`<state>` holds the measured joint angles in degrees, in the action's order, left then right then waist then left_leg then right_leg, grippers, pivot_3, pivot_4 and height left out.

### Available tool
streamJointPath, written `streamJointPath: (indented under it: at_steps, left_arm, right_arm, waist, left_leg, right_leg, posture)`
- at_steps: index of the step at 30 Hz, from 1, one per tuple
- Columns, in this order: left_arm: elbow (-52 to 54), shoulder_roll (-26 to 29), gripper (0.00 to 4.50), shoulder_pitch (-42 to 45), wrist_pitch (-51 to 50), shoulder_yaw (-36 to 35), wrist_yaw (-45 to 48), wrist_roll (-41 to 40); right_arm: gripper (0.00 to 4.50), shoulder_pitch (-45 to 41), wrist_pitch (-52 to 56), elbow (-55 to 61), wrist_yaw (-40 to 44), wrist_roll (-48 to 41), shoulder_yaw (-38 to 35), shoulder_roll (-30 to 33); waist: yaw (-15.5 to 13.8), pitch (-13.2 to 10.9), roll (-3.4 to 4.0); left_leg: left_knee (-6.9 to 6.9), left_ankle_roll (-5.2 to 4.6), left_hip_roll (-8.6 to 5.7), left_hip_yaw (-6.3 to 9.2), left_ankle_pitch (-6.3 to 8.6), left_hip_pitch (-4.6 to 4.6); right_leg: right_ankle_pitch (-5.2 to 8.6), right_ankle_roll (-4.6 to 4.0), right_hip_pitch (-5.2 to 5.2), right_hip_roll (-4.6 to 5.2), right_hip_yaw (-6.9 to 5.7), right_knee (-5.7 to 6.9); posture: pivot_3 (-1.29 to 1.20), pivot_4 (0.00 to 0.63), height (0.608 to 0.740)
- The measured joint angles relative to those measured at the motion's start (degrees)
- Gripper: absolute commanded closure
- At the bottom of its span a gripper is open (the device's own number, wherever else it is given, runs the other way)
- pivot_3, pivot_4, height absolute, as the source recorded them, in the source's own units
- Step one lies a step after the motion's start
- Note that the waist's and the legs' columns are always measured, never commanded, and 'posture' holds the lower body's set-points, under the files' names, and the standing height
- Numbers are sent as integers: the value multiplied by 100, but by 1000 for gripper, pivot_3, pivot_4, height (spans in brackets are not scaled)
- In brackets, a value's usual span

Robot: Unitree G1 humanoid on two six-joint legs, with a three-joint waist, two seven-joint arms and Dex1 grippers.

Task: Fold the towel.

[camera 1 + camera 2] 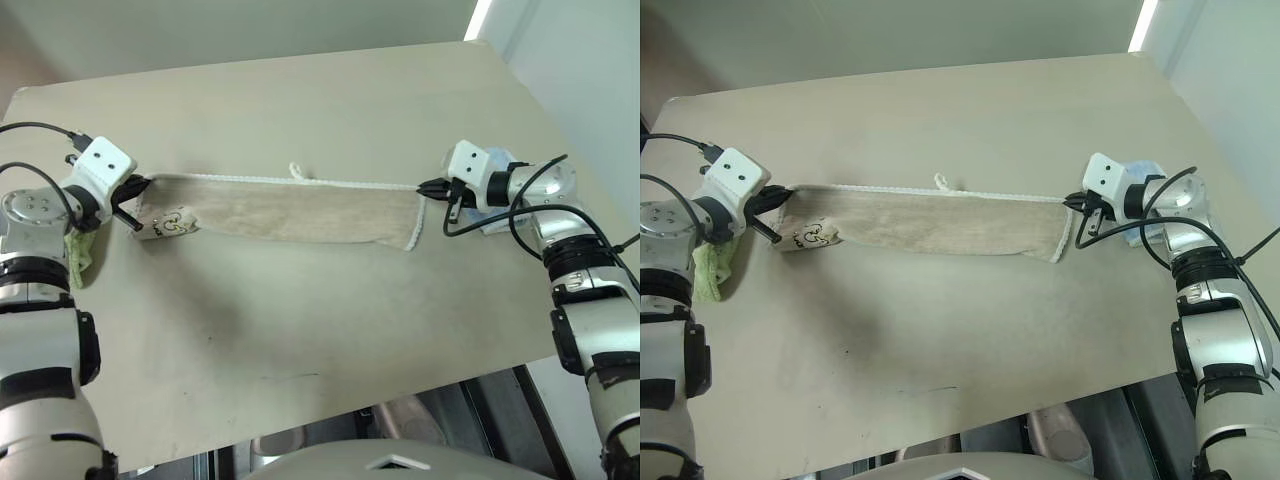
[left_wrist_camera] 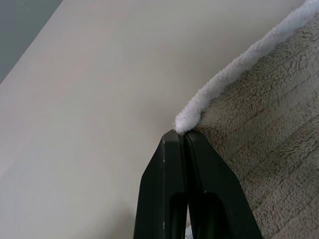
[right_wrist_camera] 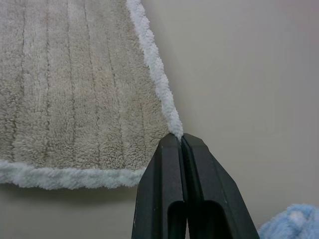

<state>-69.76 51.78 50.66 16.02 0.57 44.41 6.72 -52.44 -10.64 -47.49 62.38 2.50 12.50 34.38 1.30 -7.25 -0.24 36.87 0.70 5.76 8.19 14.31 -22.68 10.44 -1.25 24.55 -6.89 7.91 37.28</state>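
The towel (image 1: 290,212) lies stretched across the middle of the counter (image 1: 330,330) as a long narrow beige band, white corded edge along its far side. A small white loop (image 1: 296,171) sticks up from that edge about midway. A dark printed mark (image 1: 174,223) sits near the towel's left end, where the cloth curls under slightly.

From the head views I see both ends held. The left claw (image 1: 140,186) sits at the far left corner, the right claw (image 1: 428,187) at the far right corner, with the corded edge running taut between them.

The wrist views settle the grip. In the left wrist view my fingers (image 2: 172,189) are pressed fully together, with the white cord corner pinched at their tips. The right wrist view shows the same: fingers (image 3: 169,189) closed tight on the corner where the two corded edges meet.

A lime-green cloth (image 1: 82,253) lies under the left wrist at the counter's left side. A light blue cloth (image 3: 291,223) lies beside the right claw; in the head views the arm mostly covers it.
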Motion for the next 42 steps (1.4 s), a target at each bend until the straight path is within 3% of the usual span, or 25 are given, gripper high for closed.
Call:
streamJointPath:
  at_steps: [42]
  left_arm:
    - [-65, -69, 4500, 20, 108, 142, -9, 233]
  right_arm:
    - [4442, -6, -31, -165, -52, 119, -1, -30]
  waist:
    - [2, 0, 0]
  left_leg:
    - [2, -13, -1, 1, -7, 0]
  right_leg:
    - [-7, -1, -1, 0, -2, 1]
  posture:
    - [0, 150, 740]
